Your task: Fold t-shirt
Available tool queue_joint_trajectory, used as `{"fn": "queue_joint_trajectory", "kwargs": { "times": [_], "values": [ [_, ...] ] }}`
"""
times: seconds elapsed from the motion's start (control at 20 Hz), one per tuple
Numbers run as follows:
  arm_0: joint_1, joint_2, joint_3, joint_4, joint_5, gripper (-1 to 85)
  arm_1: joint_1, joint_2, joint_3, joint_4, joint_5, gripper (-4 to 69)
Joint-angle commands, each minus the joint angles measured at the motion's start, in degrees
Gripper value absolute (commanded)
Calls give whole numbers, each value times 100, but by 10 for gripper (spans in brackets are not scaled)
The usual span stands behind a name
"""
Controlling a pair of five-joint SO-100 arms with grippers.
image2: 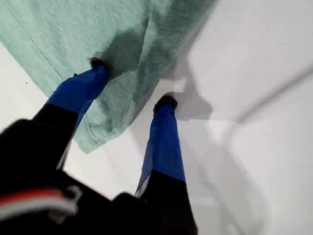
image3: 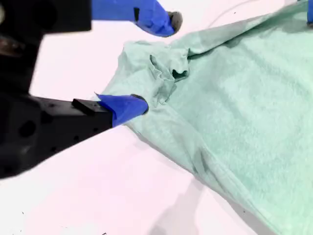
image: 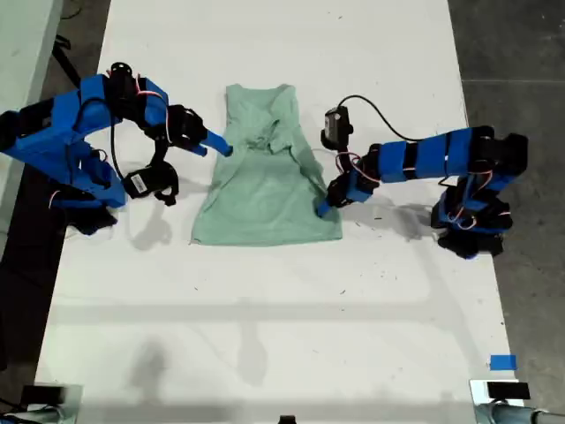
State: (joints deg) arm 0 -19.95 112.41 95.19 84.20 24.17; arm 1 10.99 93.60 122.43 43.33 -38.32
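Both pincers are standing open at the t-shirt's edges. Item one, my first gripper [image2: 132,83]: its blue-taped jaws are spreading apart at the shirt's lower corner, one fingertip [image2: 98,66] lying on the mint-green cloth, the other fingertip [image2: 165,104] resting on bare white table just beside the hem; nothing is clamped between them. In the exterior view this gripper [image: 325,208] is sitting at the lower right corner of the shirt, its arm reaching in from the exterior view's right. Item two, my second gripper [image3: 156,63]: jaws are gaping wide, one tip [image3: 132,105] touching the rumpled edge of the cloth, the other tip [image3: 168,20] hanging above the table clear of the fabric; it is holding nothing. In the exterior view it [image: 222,147] is pointing at the shirt's left edge, upper centre of the frame, its arm coming from the exterior view's left. Item three, the t-shirt [image: 265,177]: it is lying on the white table [image: 265,309] between the two arms, upper centre of the exterior view, narrow end toward the top of the frame, wider hem toward the bottom, with a bunched fold of cloth running across its upper half. Item four, a strip of blue tape [image: 501,362] is lying at the lower right of the exterior view.
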Motion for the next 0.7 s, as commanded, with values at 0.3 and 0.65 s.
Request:
{"fn": "queue_joint_trajectory", "kwargs": {
  "times": [0.3,0.65],
  "values": [
    [79,211,44,-237,-70,259,0,-123,-316,0,-88,72],
    [88,237,105,-255,-70,259,-141,-141,-1222,1107,-229,38]
  ]
}}
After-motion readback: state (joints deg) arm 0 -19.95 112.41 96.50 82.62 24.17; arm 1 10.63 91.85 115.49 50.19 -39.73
